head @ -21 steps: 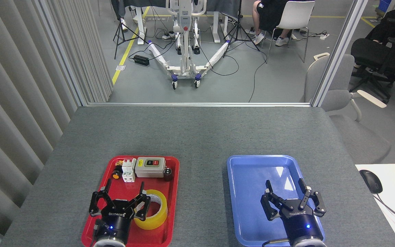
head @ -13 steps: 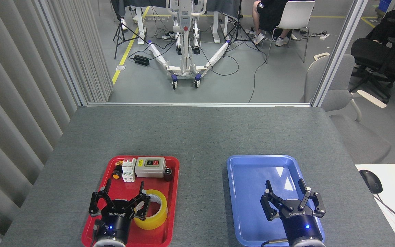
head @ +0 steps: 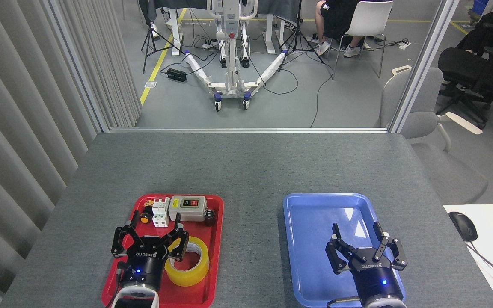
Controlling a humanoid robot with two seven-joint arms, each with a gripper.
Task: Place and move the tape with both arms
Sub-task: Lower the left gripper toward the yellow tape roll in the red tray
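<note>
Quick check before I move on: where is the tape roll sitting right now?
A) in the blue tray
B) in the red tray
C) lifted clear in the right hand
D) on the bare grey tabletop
B: the tape lies flat in the near end of the red tray, beside the open left hand; the blue tray holds no tape.

Glossy plastic blue tray point(head: 310, 214); matt felt-like table point(head: 246, 171).

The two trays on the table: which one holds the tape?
The red tray, under the left gripper, holds the yellow tape along with some electrical parts. The blue tray, under the right gripper, holds nothing.
</note>
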